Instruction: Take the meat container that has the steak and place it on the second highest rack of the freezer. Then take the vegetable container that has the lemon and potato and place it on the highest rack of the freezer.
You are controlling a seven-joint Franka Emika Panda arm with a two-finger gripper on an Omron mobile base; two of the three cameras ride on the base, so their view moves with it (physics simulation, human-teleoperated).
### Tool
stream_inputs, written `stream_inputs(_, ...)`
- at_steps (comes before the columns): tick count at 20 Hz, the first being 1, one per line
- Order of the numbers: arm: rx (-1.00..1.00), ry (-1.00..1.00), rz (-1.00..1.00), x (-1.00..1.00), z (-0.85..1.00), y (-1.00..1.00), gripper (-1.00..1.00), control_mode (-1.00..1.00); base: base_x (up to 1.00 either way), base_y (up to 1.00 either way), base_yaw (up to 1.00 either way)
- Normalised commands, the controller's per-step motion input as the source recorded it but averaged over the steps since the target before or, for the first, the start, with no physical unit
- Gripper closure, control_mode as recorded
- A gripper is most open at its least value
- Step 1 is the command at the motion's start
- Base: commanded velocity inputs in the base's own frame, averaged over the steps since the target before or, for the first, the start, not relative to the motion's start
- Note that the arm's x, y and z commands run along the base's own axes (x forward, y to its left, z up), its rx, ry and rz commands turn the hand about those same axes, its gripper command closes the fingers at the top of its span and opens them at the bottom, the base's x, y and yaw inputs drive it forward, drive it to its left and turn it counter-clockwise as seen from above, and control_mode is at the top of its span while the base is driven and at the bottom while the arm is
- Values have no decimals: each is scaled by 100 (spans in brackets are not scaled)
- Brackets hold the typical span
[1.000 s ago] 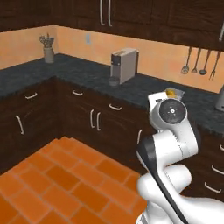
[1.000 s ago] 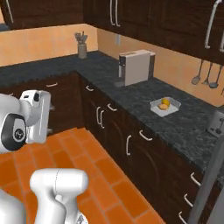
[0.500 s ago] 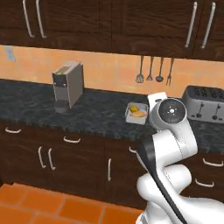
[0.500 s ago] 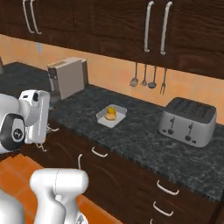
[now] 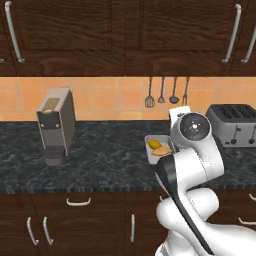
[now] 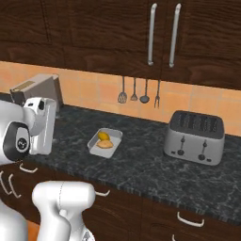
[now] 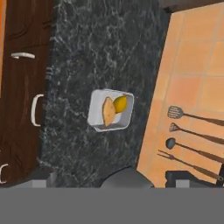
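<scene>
gripper state i cannot tell, it hangs above the vegetable container with lemon and potato on the bench; a shallow rim grasp could slip.

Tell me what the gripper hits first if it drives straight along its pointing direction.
Probably the dark counter near the white container holding the lemon and potato; depth is unclear.
</scene>
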Motion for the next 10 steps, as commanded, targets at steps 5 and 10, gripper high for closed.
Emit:
stream_inputs(5,10,14,-48,26,-90,5,-100,-100,0,0,0)
stream_inputs(10,19,17,-48,64,-82,-48,-100,-100,0,0,0)
